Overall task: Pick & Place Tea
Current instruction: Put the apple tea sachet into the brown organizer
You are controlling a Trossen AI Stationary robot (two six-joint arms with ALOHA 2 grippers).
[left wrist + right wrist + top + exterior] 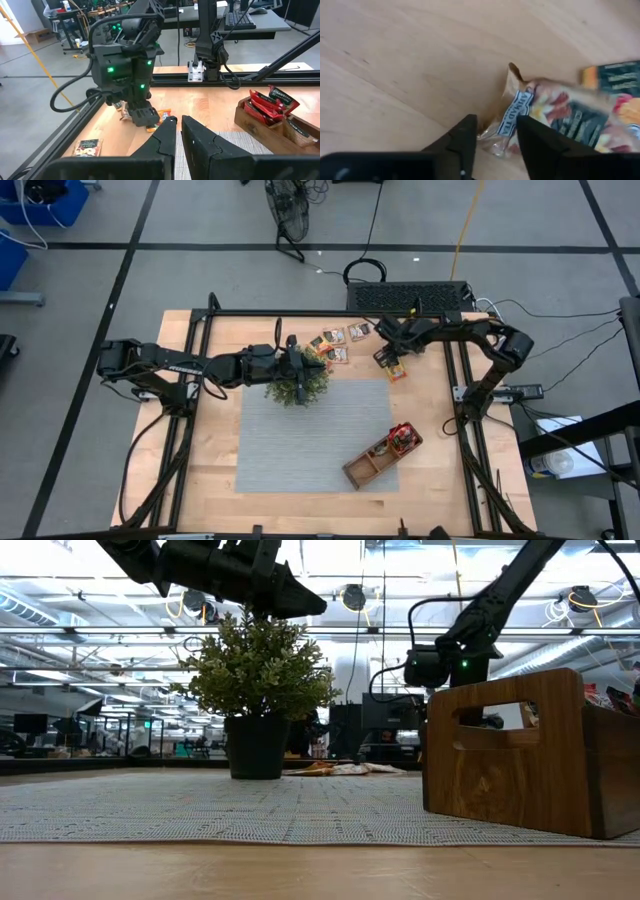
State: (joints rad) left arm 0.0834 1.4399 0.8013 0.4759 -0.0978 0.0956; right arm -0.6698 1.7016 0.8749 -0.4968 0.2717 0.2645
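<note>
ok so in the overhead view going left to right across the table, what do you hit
left hand over the plant → loose tea sachets → right hand closing on a sachet; nearer the front, the wooden tray holding red sachets

The high view looks straight down on the plant (297, 387). The low view faces it level from the mat. Only the right wrist view sits close above the tabletop beyond it.
</note>
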